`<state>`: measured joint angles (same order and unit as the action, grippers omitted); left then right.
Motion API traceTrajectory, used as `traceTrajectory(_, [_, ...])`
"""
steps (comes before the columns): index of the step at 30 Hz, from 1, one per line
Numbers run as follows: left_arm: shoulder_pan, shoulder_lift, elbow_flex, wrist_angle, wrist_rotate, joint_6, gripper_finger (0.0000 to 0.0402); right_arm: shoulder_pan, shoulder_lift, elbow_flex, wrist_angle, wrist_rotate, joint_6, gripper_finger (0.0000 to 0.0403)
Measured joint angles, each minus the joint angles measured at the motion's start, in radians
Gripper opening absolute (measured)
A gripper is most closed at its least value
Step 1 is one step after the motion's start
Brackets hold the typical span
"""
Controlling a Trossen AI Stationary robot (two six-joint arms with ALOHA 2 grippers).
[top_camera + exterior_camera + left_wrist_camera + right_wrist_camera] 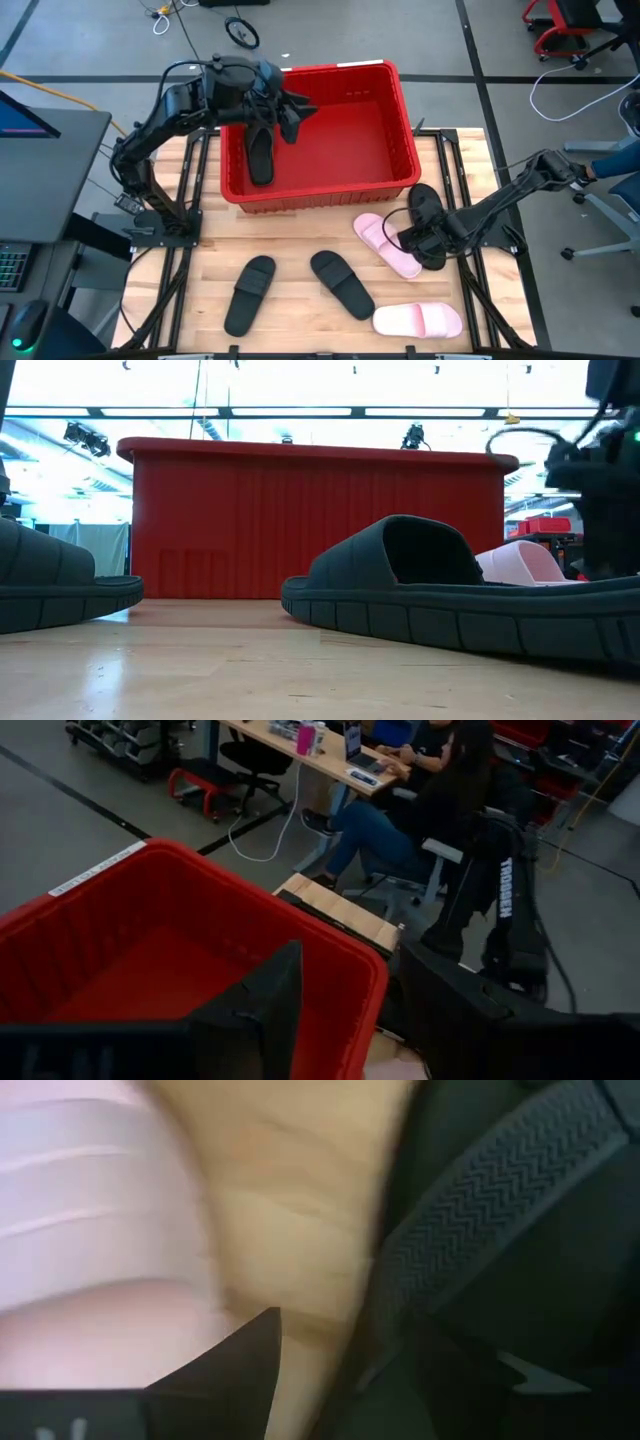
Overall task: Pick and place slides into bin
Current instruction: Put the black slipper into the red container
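Slides: one black slide (260,150) lies inside the bin (405,110) below the left gripper (283,112), whose jaws stand spread. Right gripper (428,243) reaches a black slide (425,208) beside a pink slide (385,243); its jaws are part open. Risk: dragging the pink neighbour.

Grey floor (90,60) with dark lines, a wooden desk (300,755), red-based chair (205,782), ceiling strip lights (300,412)
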<state>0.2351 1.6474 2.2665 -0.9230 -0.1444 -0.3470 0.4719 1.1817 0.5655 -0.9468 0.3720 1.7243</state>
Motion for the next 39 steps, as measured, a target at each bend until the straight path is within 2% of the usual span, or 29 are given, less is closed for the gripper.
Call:
traceTrajectory(9, [-0.013, 0.000, 0.000, 0.000, 0.000, 0.001, 0.0175, -0.009, 0.003, -0.010, 0.011, 0.082, 0.008, 0.0208])
traceTrajectory(14, [-0.013, 0.001, 0.000, 0.000, 0.000, 0.001, 0.0173, -0.007, 0.002, 0.016, 0.065, 0.023, 0.009, 0.0199])
traceTrajectory(19, [-0.012, 0.001, 0.000, 0.000, 0.000, 0.000, 0.0178, 0.021, 0.002, 0.051, 0.099, 0.021, 0.007, 0.0189])
traceTrajectory(27, [-0.012, 0.001, 0.000, 0.000, 0.000, 0.003, 0.0173, 0.050, 0.003, 0.050, -0.042, -0.004, 0.109, 0.0187])
traceTrajectory(34, [-0.012, 0.001, 0.000, 0.000, 0.000, 0.003, 0.0180, 0.016, 0.003, 0.031, -0.109, 0.128, 0.134, 0.0187])
traceTrajectory(39, [-0.012, 0.001, 0.000, -0.003, 0.000, 0.005, 0.0177, -0.038, 0.003, -0.017, -0.022, 0.136, 0.108, 0.0187])
